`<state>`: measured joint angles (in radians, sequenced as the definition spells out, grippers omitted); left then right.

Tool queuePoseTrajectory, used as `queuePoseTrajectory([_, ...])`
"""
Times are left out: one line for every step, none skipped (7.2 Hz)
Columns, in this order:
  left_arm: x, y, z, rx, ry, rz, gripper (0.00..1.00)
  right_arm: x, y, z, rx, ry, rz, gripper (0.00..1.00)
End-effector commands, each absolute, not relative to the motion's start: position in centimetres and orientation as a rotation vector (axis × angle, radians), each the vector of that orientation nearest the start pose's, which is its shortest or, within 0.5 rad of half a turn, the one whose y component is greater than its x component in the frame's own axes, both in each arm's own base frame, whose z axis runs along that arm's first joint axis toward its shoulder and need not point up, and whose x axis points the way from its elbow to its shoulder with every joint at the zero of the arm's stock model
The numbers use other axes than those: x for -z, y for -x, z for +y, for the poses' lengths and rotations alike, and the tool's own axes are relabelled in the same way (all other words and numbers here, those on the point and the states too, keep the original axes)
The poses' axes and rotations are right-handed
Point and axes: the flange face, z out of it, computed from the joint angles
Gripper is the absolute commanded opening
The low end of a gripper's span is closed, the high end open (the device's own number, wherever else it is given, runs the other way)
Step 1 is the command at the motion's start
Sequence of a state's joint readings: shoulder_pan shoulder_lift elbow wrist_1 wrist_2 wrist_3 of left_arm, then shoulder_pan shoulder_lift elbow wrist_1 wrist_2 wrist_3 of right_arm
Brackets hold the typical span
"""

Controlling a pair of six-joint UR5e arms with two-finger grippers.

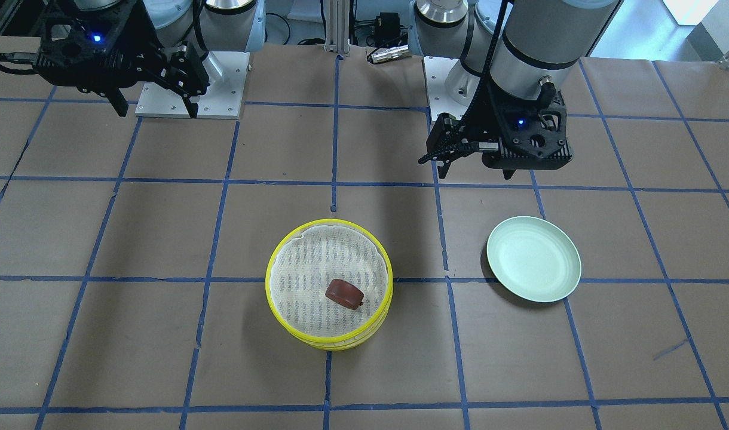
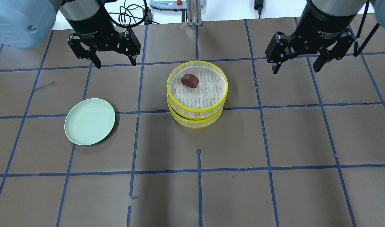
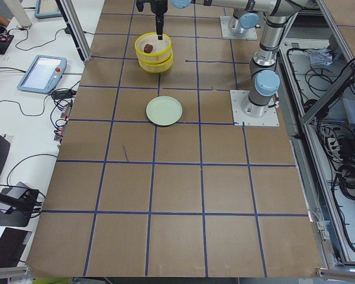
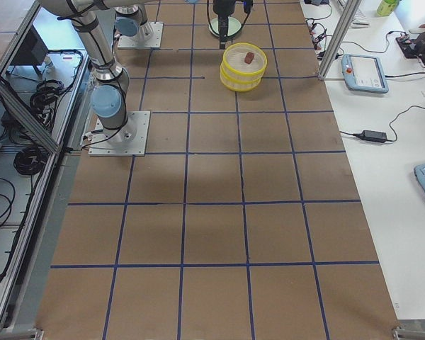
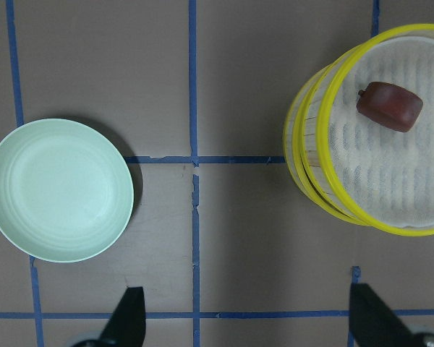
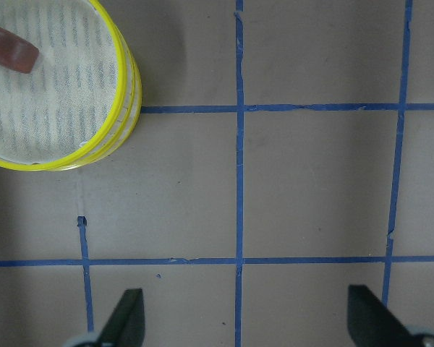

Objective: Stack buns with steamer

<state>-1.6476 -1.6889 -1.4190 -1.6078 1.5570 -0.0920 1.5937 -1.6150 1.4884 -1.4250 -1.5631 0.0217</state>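
Observation:
The yellow two-tier steamer (image 2: pixel 195 118) stands mid-table, its top tier lined with white mesh. The dark reddish-brown bun (image 2: pixel 190 80) lies in the top tier, also in the front view (image 1: pixel 344 293) and the left wrist view (image 5: pixel 389 105). The white bun is hidden or out of view. The pale green plate (image 2: pixel 89 121) is bare, to the steamer's left. My left gripper (image 2: pixel 116 63) is open and empty, raised behind the plate and steamer. My right gripper (image 2: pixel 296 70) is open and empty, raised to the steamer's right.
The table is brown paper with a blue tape grid. The arms' base plates (image 1: pixel 191 89) are at the robot's edge. Teach pendants (image 3: pixel 42 71) lie on the white side bench past the far edge. A control box (image 2: pixel 170 3) sits beyond the table.

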Motion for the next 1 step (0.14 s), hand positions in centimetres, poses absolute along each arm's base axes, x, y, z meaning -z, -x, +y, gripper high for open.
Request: queuePoseTrajectory([-49.85,17.57,-52.89,-0.007,0.024,3.155,1.00,-53.00,-14.53,-46.37,-0.051,0.005,3.136,1.00])
